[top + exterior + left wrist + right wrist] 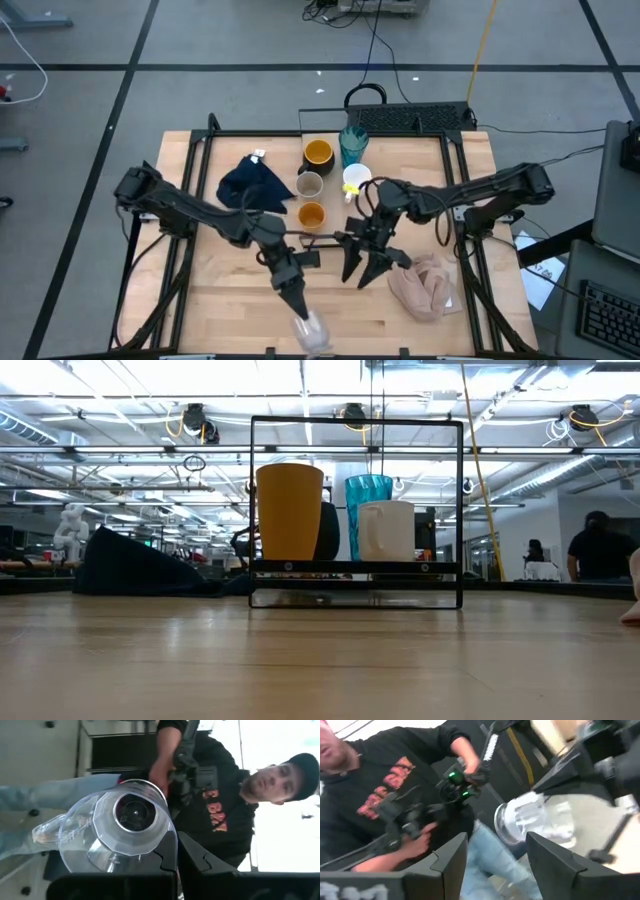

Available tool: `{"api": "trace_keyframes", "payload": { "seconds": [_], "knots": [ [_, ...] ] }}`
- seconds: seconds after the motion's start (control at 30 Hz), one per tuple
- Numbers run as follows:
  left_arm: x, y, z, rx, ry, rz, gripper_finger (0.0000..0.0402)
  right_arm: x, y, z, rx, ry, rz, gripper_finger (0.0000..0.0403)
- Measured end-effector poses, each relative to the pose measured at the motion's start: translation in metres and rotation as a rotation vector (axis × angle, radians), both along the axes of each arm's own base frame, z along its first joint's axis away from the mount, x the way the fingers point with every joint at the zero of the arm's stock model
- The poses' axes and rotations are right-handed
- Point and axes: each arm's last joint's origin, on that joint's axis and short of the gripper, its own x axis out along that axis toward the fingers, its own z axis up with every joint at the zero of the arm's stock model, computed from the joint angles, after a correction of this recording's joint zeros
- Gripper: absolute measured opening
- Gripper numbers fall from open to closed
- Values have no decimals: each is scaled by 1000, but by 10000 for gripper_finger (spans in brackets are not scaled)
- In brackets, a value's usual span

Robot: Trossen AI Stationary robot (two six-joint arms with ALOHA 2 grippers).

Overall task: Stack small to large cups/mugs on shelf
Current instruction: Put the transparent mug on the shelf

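Note:
My left gripper (pixel 300 305) is shut on the small clear glass (pixel 313 334) over the table's near edge; the glass also shows in the left wrist view (pixel 120 832) and the right wrist view (pixel 532 817). My right gripper (pixel 368 272) is open and empty at mid-table, just right of the left one, its fingers pointing toward the near edge. At the far middle stand the black mug (pixel 318 153), teal tumbler (pixel 352 143), white mug (pixel 357 178), grey-beige cup (pixel 309 185) and orange cup (pixel 311 213). In the low view they stand by the dark shelf (pixel 355 567). My left gripper pinches the glass's side wall (pixel 169 837) between its two fingers, which stand almost together. The left finger (pixel 167 857) shows through the clear wall, so it seems to be inside the glass, the other outside. The fingers point toward the near edge. The glass juts out beyond them, its base (pixel 134 812) in view.
A dark navy cloth (pixel 250 185) lies left of the cups. A pink-beige cloth (pixel 425 285) lies at the near right, close to my right gripper. A person with hand controllers (pixel 420 820) stands beyond the near edge. Bare wood lies at the near left.

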Motion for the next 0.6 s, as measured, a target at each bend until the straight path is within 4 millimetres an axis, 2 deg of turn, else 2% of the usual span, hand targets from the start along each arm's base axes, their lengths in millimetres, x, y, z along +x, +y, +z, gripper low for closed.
{"api": "trace_keyframes", "payload": {
  "seconds": [0.17, 0.33, 0.6],
  "knots": [
    [13, -6, -9, -74, -34, 41, 0, 11, 6, -15, 1, 66, 65, 192],
    [15, -4, -14, -30, -36, 93, 0, 20, 13, -30, -16, 83, 73, 192],
    [15, -3, -12, -21, -75, 112, 0, 27, 17, -41, -59, 51, 10, 192]
  ]
}}
